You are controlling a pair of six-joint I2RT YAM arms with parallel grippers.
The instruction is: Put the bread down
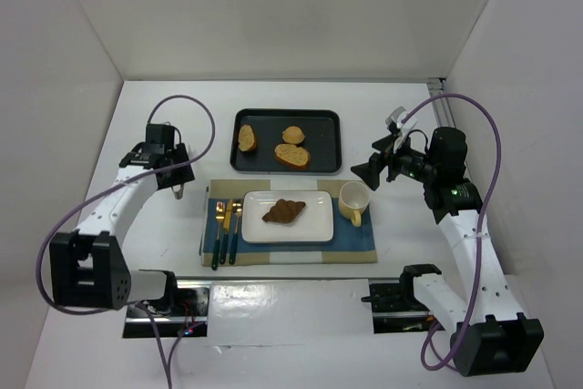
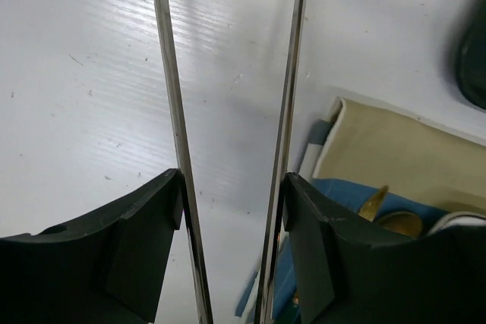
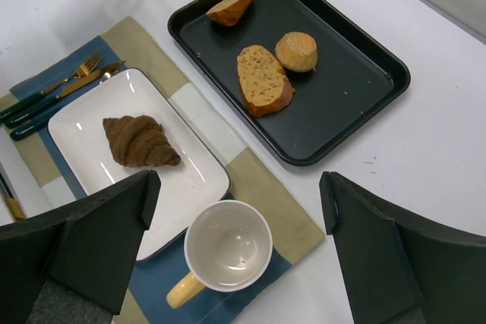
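The bread, a small dark brown croissant, lies on the white rectangular plate on the placemat; it also shows in the right wrist view. My right gripper is open and empty, hovering above the cream cup to the right of the plate, apart from the croissant. My left gripper is left of the placemat over the bare table. It is shut on metal tongs, whose two thin arms run out between the fingers and stand apart with nothing between them.
A black tray behind the plate holds two golden pieces of bread and a round bun. A yellow-handled cup stands right of the plate. Gold cutlery with green handles lies left of it on the blue and beige placemat. White walls enclose the table.
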